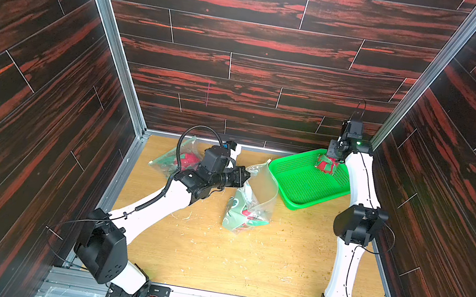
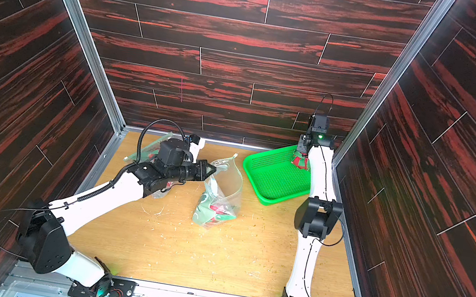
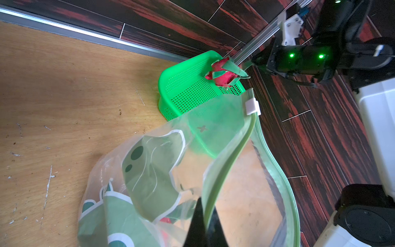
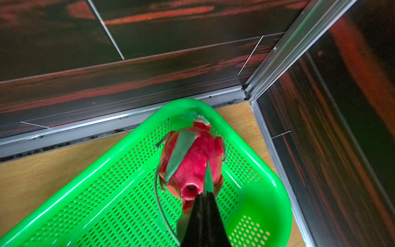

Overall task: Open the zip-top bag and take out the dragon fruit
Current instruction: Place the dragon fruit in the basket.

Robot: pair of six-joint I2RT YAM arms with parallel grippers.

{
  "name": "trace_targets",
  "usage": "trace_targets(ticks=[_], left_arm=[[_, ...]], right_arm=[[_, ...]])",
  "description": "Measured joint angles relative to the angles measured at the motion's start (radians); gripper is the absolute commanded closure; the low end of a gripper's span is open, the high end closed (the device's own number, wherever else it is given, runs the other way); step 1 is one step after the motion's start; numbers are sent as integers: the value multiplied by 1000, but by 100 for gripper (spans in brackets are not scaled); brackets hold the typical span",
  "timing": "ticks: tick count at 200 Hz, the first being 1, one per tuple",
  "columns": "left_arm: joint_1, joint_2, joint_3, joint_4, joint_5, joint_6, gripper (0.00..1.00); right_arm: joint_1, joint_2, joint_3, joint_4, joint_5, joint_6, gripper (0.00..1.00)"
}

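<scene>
left hand [image 1: 247,175] is clenched on the rim of the open zip-top bag [image 1: 253,204] at the centre of the table [image 1: 211,259], propping its mouth wide. right hand [image 4: 204,194] grips a dragon fruit [image 4: 192,158] by a green scale over the green basket [image 1: 306,183] at 1 o'clock, probably to drop it there.

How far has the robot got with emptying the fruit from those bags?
Done: the middle bag is open. In hand: the left pincer pinches its rim, while the right pincer holds one dragon fruit by a green scale over the green basket. Left: red fruit shows inside that bag, and a second bag behind the left arm holds another.
</scene>
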Motion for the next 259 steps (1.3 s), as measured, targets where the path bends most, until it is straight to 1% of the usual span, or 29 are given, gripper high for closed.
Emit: trace_targets(ticks=[90, 124, 140, 193, 226, 259], left_arm=[[0, 0, 0, 0, 4, 0, 95], [0, 0, 0, 0, 5, 0, 95], [0, 0, 0, 0, 6, 0, 95], [0, 0, 0, 0, 11, -7, 95], [0, 0, 0, 0, 14, -10, 95], [0, 0, 0, 0, 14, -11, 95]], right_arm=[[-1, 45, 8, 0, -68, 63, 100], [-1, 64, 10, 13, -109, 81, 93], [-2, 64, 10, 16, -132, 93, 89], [1, 64, 10, 4, -233, 123, 68], [5, 45, 10, -16, -286, 130, 65], [6, -22, 10, -42, -340, 137, 65]])
